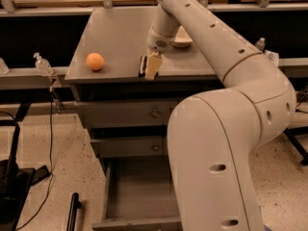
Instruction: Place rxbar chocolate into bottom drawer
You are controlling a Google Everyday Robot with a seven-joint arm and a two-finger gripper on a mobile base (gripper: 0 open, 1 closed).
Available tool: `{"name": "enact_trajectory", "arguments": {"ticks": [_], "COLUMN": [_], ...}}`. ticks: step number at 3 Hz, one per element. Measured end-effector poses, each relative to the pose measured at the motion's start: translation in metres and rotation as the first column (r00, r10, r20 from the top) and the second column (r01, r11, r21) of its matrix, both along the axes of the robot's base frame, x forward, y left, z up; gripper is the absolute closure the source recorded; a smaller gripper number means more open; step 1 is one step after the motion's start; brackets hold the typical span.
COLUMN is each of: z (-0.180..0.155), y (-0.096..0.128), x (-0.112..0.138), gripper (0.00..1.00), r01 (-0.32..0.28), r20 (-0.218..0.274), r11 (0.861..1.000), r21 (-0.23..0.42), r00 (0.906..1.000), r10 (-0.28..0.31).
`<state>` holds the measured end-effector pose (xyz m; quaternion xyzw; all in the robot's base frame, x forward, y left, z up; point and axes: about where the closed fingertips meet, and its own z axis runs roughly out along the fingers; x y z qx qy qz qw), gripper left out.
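The bar (142, 65) is at the very front edge of the bench (120, 32), apparently upright on its side. The end effector (149, 69) is right against it from the right. I cannot tell whether it is pinching the bar or only alongside. The orange (95, 61) lies well to the left, apart from both. Below, the drawer (139, 191) is pulled out, with nothing visible inside, while the two upper drawers (130, 113) are closed. The task looks early: the drawer is ready, but the bar is not yet lifted off the bench. Left to do are a secure hold, the carry forward and down past the upper fronts, and the release inside.
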<state>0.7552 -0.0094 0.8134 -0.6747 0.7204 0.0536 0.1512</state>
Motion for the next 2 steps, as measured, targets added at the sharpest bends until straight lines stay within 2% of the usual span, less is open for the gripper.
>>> {"name": "enact_trajectory", "arguments": {"ticks": [2], "z": [0.0021], "y": [0.0001], "x": [-0.0001], "gripper": [1.0], "r01": [0.0], "r20": [0.0], "r11": [1.0], "r21": [0.0], "r00": [1.0], "r10": [0.0]}}
